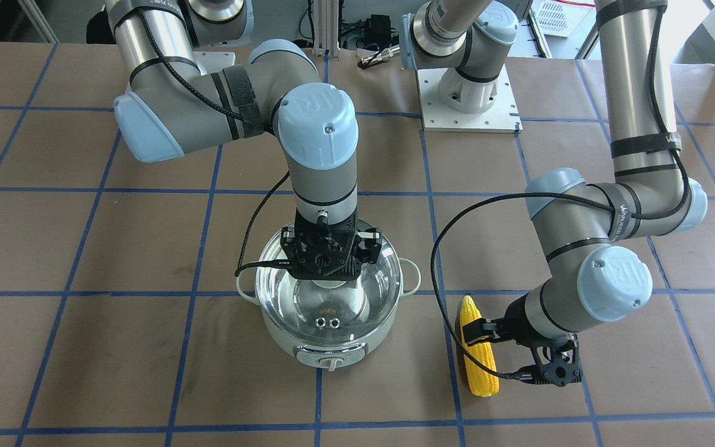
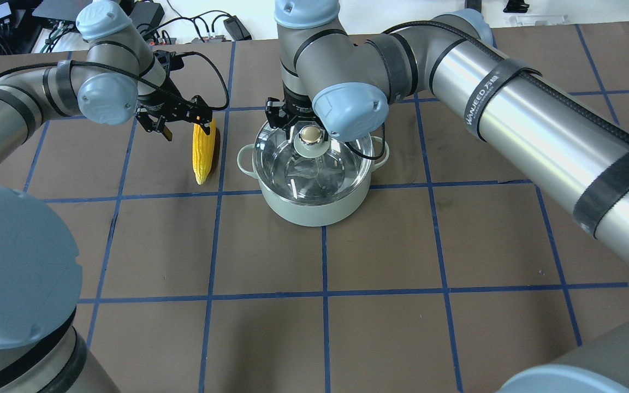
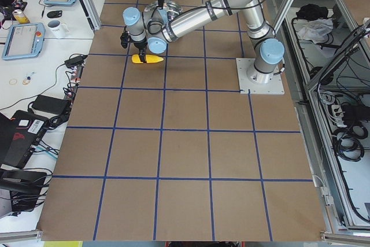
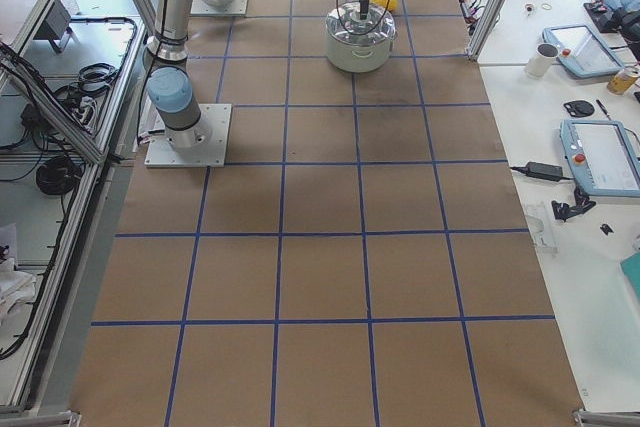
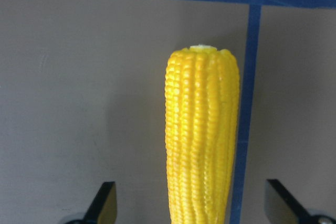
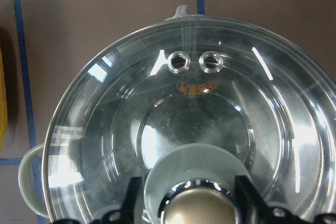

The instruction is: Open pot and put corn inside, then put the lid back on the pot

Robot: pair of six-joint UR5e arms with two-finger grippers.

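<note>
The mint-green pot (image 1: 332,351) stands mid-table with the glass lid (image 1: 332,307) seated on it. My right gripper (image 2: 310,136) hangs straight over the lid, its open fingers (image 6: 132,198) straddling the beige knob (image 6: 198,209) with a small gap on one side. The yellow corn (image 1: 480,366) lies flat on the table beside the pot. My left gripper (image 1: 474,332) is low over the cob's thick half, open, with one fingertip (image 5: 104,204) on each side of the corn (image 5: 202,140) and not touching it.
The right arm's white base plate (image 1: 469,102) is bolted at the back of the table. Brown table surface (image 2: 402,245) with blue tape grid lines stretches around the pot. A black cable (image 1: 438,273) loops from the left wrist near the corn.
</note>
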